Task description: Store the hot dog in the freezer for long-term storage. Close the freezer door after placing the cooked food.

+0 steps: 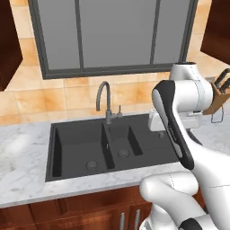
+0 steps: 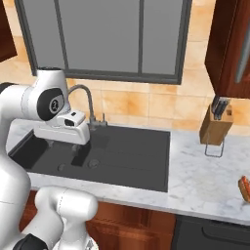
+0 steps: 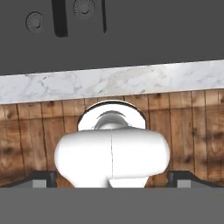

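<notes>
Tan and red at the far right edge of the marble worktop: the hot dog, partly cut by the frame in the right base view, lying near the worktop's front edge. Its long axis can't be read from the sliver on show.

Gripper hangs over the left part of the dark sink, well apart from the hot dog, which lies off to the robot's right, past the sink's right rim and the wooden knife block. The fingers are spread; nothing is seen held.

Sink is matte black, two basins, grey gooseneck faucet at the back. Worktop pale veined marble, smooth. Cabinets below are reddish wood. Bun looks small and soft; likely needs a light pinch.

Judgement: fetching not yet begun; the move ahead is a long swing or drive rightward.
</notes>
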